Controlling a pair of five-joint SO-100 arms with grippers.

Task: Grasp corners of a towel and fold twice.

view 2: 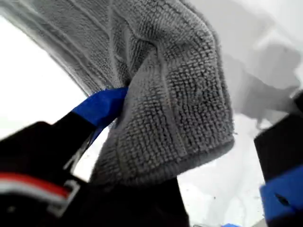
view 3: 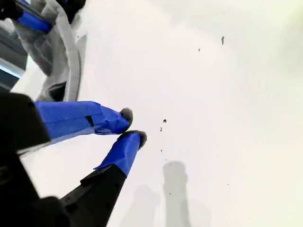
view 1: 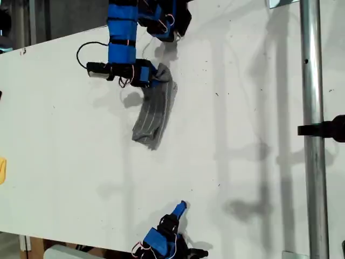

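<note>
While the first gripper [view 1: 157, 77] pinched the towel [view 1: 155, 113] hanging below it, the nearly closed, empty second gripper [view 1: 182, 205] needed to open for a free corner [view 1: 152, 144].

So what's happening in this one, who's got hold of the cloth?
My first gripper is shut on one end of the grey striped towel, near the top of the exterior view. The towel is folded lengthwise into a narrow strip that trails from the jaws down onto the white table, not spread flat. My second gripper holds nothing; its tips are nearly together over bare table, near the bottom edge of the exterior view. One lengthwise fold is already made.
</note>
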